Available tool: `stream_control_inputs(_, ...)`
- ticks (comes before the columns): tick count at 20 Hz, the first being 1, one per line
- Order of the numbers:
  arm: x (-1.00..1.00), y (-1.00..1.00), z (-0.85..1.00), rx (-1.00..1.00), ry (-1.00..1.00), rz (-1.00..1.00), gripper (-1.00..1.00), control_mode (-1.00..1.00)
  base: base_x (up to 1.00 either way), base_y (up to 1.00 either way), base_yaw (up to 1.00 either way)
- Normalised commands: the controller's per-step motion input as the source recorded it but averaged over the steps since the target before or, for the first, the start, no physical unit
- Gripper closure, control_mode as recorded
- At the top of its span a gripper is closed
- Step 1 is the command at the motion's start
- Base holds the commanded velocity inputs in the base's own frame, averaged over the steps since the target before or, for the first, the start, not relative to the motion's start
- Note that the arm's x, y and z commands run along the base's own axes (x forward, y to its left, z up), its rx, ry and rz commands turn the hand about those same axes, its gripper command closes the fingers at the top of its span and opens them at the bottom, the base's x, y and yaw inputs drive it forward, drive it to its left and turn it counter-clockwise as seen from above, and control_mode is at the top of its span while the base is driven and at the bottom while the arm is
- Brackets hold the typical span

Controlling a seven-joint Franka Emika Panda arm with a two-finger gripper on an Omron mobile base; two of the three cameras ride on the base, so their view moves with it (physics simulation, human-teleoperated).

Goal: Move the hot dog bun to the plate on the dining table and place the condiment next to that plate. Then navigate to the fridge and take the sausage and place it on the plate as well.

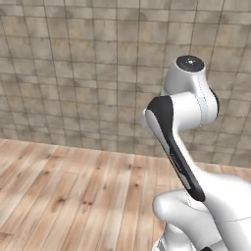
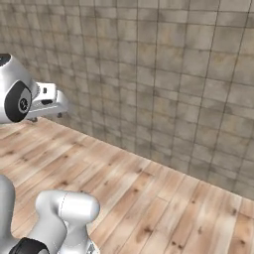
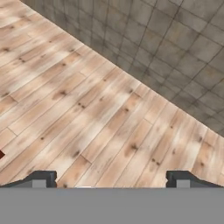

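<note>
My gripper (image 3: 112,179) is open, its two dark fingertips (image 3: 41,178) standing far apart with nothing between them. It hangs over bare wooden floor and points toward the foot of a tiled wall. In the right base view the hand sits at the far left, held out in front of the arm's white shoulder. The hot dog bun, the plate, the dining table, the condiment, the fridge and the sausage are all out of view.
A grey-brown tiled wall (image 1: 88,73) runs across the front, and light wooden floor (image 2: 163,208) stretches from its foot toward the base. A tiny dark red sliver (image 3: 1,154) shows at the hand view's left edge, too small to identify.
</note>
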Motion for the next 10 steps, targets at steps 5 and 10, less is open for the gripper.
stream_control_inputs(5,0.0,0.0,0.0,0.0,0.0,0.0,-1.0,1.0,1.0,-0.02,0.48)
stream_control_inputs(10,0.0,0.0,0.0,0.0,0.0,0.0,-1.0,1.0,1.0,-0.07,0.57)
